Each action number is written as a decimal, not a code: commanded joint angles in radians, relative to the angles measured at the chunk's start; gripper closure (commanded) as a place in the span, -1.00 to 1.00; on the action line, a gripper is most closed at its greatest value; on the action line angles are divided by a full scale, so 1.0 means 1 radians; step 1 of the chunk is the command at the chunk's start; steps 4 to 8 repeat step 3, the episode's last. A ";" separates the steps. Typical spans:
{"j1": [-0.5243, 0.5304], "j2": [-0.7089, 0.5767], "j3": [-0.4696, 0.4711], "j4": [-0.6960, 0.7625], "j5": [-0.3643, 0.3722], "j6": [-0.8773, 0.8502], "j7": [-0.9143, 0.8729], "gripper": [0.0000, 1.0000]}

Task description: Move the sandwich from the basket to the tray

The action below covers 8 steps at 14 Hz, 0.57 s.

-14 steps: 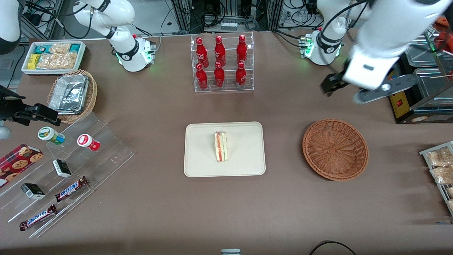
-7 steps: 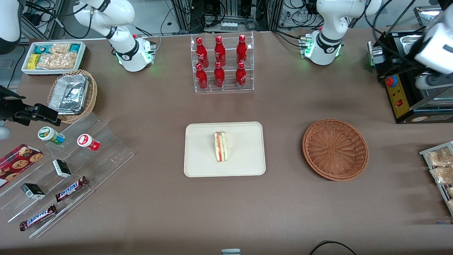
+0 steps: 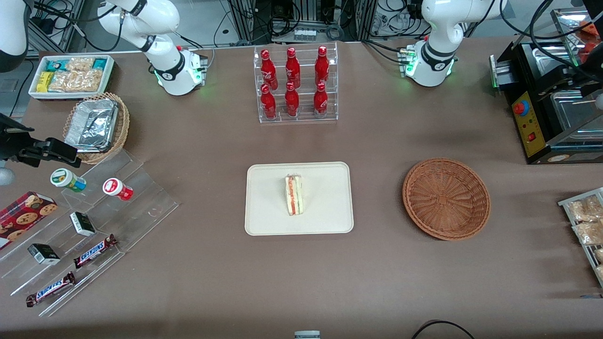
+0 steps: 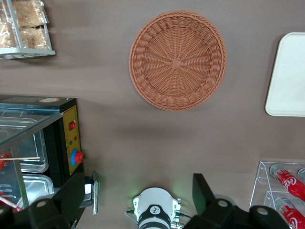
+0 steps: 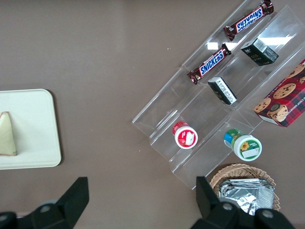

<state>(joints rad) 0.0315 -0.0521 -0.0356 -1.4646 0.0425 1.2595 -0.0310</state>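
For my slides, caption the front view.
Sandwich on tray, basket empty, gripper open, retracted toward the working arm's end.

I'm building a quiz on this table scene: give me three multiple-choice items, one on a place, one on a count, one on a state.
1. Where is the sandwich?
A. in the basket
B. on the tray
C. on the bare table

2. How many red bottles stand in the clear rack?
A. four
B. six
C. eight

3. What does the gripper hold?
A. nothing
B. the sandwich
C. a bottle

Key: B, it lies on the tray, basket empty; B, two rows of three; A, fingers wide apart high above the table.
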 commanded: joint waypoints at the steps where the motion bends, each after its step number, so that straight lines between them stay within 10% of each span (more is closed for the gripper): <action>1: -0.053 -0.006 -0.001 -0.007 -0.007 0.004 -0.016 -0.99; 8: -0.056 0.012 0.002 0.015 -0.021 0.004 -0.013 -0.98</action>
